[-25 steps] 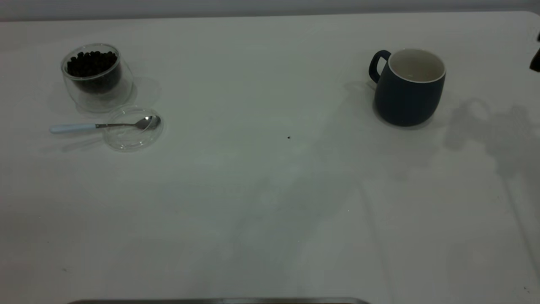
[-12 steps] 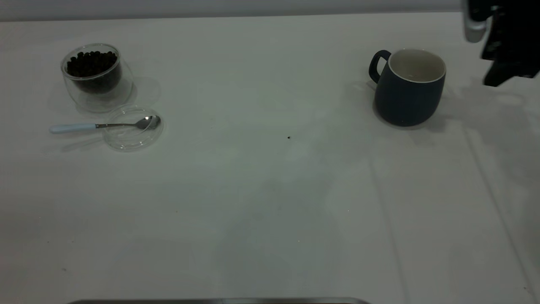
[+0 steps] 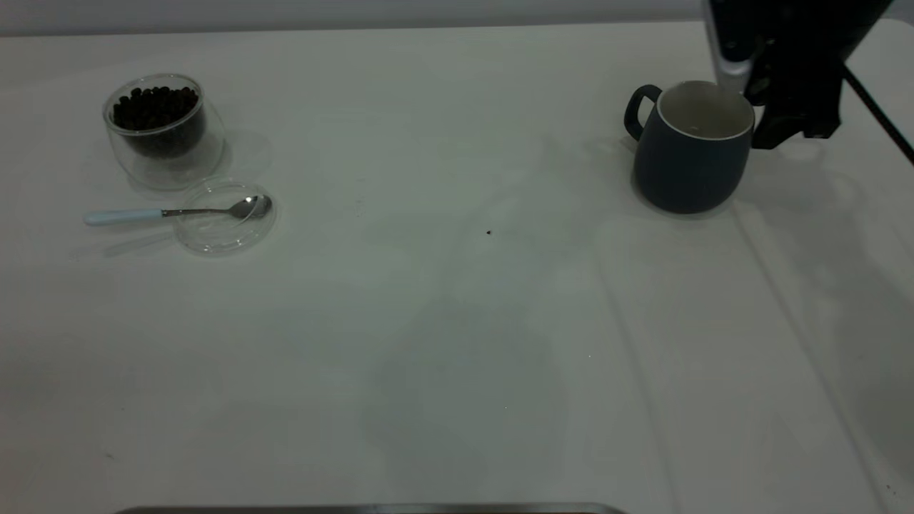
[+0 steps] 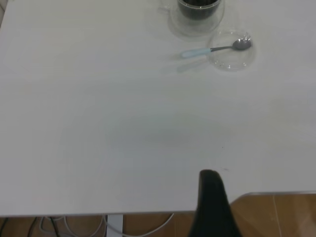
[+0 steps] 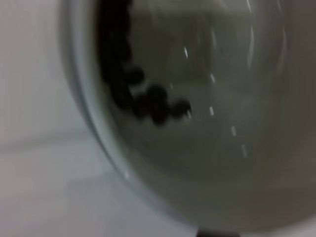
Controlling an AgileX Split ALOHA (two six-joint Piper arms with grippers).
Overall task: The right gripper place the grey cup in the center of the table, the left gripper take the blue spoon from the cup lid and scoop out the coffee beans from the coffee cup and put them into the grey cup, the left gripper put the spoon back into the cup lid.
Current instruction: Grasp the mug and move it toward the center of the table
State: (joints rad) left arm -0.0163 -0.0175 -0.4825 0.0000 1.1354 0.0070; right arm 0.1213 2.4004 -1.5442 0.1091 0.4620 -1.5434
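— What is at the left side of the table [image 3: 443, 321]?

— There stands the coffee cup [image 3: 166, 132], a clear glass one, upright, with the coffee beans [image 3: 156, 107] heaped inside it. Just in front of it lies the cup lid [image 3: 225, 227], flat on the white surface and almost touching the cup. The blue spoon [image 3: 178, 212] rests across this lid: its metal bowl is on the lid near the right rim, and its pale blue handle reaches out over the left rim toward the table edge.

— And the middle?

— Only the bare tabletop with one small dark speck [image 3: 488, 232] on it.

— Where is the grey cup?

— The grey cup [image 3: 691, 150] is at the far right part, upright, with its handle turned to the left. It is well apart from the center. In the right wrist view its pale interior fills almost everything, and some dark beans [image 5: 143, 101] lie at the bottom.

— What do the arms do?

— The right gripper [image 3: 782, 86] hangs just behind and to the right of the grey cup, close at its rim. If its fingers are open or closed, I cannot tell. From the left gripper [image 4: 213, 207] only one dark finger shows in its own wrist view, above the near table edge, far from the spoon; its state I cannot tell either.
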